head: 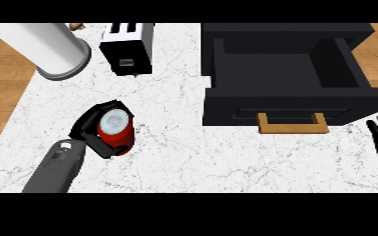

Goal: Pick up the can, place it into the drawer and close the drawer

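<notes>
Left forearm (55,172) comes in from lower left edge, grey. Left robot hand (94,130) is curled round the red can (117,130), black fingers wrapping both sides, so closed on it. Can stands roughly upright with its pale top facing the camera, on the white marbled desk (184,155), left of centre and well apart from the drawer. Can't tell if the can is lifted or touching the desk.

Right robot hand (373,132): only black fingertips show at the right edge, just below the drawer's right corner; can't tell how far open.

Further back, right side: black drawer (284,75) pulled open, inside dark with nothing seen in it, wooden handle (292,123) on its front face toward the camera.

Far left: white and black toaster (128,47) near top centre-left, and a large white cylinder on a grey base (55,47) at the top left corner. Wooden floor (15,75) shows past the desk's left edge.
</notes>
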